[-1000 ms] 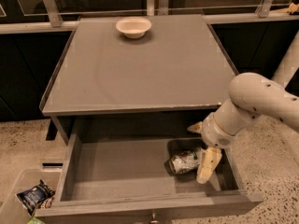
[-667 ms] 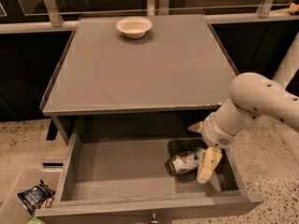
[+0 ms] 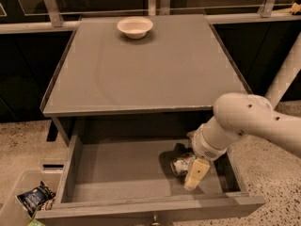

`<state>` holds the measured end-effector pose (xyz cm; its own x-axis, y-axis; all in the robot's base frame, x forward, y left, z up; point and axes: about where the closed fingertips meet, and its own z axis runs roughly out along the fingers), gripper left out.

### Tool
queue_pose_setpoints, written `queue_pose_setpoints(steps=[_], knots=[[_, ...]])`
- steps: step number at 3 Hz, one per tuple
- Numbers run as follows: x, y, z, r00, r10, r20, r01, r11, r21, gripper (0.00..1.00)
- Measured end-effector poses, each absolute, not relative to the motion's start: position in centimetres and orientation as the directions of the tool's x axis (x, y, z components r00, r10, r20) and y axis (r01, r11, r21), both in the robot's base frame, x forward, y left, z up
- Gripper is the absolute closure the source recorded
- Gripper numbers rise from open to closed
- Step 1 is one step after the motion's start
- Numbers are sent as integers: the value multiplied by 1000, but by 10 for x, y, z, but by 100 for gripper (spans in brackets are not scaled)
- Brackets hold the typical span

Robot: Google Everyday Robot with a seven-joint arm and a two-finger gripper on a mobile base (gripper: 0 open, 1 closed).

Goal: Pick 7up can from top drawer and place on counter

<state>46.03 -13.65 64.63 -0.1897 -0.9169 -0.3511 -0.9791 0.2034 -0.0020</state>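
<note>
The top drawer [image 3: 117,171] is pulled open below the counter [image 3: 141,74]. The dented silvery 7up can [image 3: 180,165] lies on its side on the drawer floor, right of the middle. My gripper [image 3: 194,173] reaches down into the drawer from the right. It sits right at the can's right side, touching or nearly touching it. The white arm [image 3: 254,121] hides part of the drawer's right wall.
A white bowl [image 3: 135,27] stands at the back of the counter. A dark blue snack bag [image 3: 35,197] lies in a pale bin at the lower left, outside the drawer. A small knob [image 3: 153,219] is on the drawer front. A white post [image 3: 287,74] stands to the right.
My gripper has shifted a little left and lower, closer against the can. The can stays on the drawer floor.
</note>
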Motion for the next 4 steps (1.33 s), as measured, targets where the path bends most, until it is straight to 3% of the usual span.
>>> queue_pose_setpoints(steps=[2, 4], knots=[[471, -134, 644, -243, -897, -370, -962, 271, -24, 0], [470, -148, 604, -175, -942, -286, -984, 159, 78, 0]])
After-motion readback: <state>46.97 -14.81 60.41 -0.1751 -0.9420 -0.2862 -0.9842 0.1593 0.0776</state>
